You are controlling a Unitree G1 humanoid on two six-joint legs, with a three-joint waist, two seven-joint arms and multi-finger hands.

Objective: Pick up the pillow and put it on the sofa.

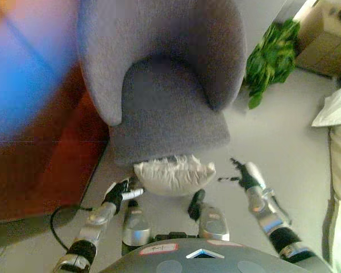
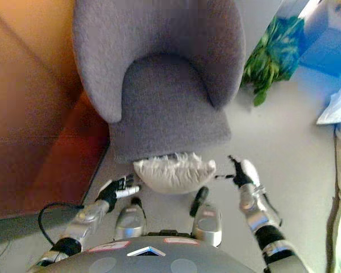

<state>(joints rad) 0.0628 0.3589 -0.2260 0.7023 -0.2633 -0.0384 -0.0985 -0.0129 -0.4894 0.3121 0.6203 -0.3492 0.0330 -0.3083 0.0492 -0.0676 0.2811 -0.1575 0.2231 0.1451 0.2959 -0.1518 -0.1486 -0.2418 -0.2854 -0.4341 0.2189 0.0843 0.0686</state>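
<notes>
A: What's cut off?

B: The sofa [image 1: 159,74] loses its back past the 12 o'clock edge. The box [image 1: 327,40] at 1 o'clock runs out of view, and so does the white cloth [image 1: 336,109] at 3 o'clock.

A: Anything hidden?

B: The pillow's [image 1: 173,175] far edge tucks under the sofa's front. The plant's [image 1: 270,60] pot can't be seen.

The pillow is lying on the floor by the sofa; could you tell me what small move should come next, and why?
Probably bring the right hand inward onto the pillow. The left hand and right hand flank its ends, open, neither gripping it, and it lies against the sofa base.
</notes>
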